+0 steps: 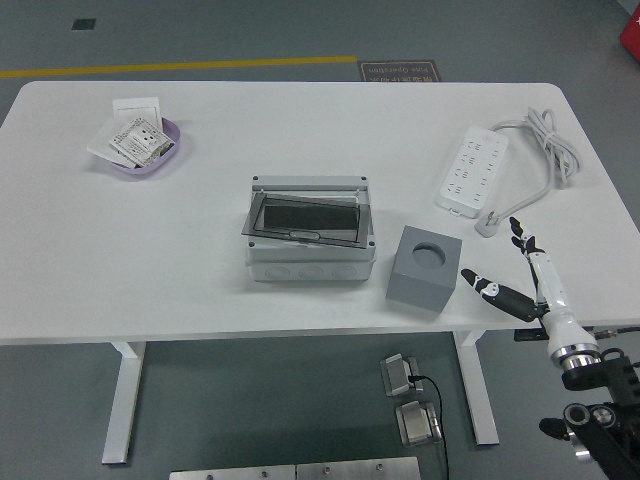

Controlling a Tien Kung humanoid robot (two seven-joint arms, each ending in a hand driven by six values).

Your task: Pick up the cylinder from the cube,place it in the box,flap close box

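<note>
A grey cube point(423, 268) with a round hole in its top stands right of centre near the table's front edge. No cylinder shows apart from the round recess; I cannot tell whether one sits inside it. A light grey box point(311, 243) with a dark flap lid lying over its opening stands at the centre, left of the cube. My right hand point(512, 272) is low at the table's front right, just right of the cube, fingers spread and empty. My left arm is out of view.
A purple dish point(172, 154) with paper packets sits at the far left. A white power strip point(472, 169) with a coiled cable point(548, 146) lies at the right, behind my right hand.
</note>
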